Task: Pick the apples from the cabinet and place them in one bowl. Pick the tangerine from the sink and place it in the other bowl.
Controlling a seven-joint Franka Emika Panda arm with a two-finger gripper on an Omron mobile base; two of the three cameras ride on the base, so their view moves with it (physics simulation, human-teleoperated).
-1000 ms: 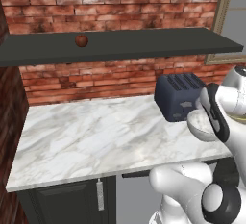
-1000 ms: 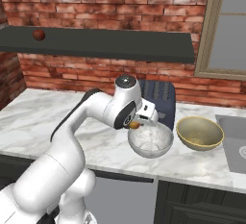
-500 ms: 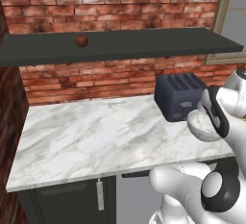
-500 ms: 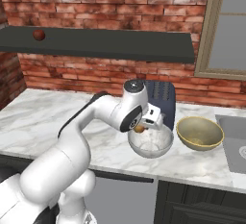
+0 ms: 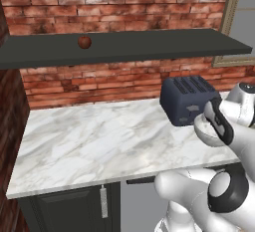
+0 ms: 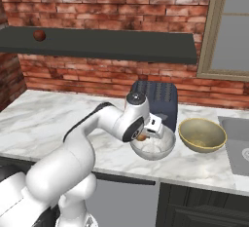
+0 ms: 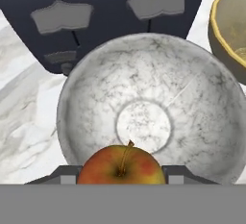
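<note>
I see the gripper clamped on the yellow-orange apple above the pale bowl. The bowl sits near the worktop's front edge.

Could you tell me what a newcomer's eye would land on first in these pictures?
Probably the yellow-red apple, gripped in the gripper just above the empty pale grey bowl in front of the dark toaster. Next, the lone dark red apple on the long dark shelf.
</note>
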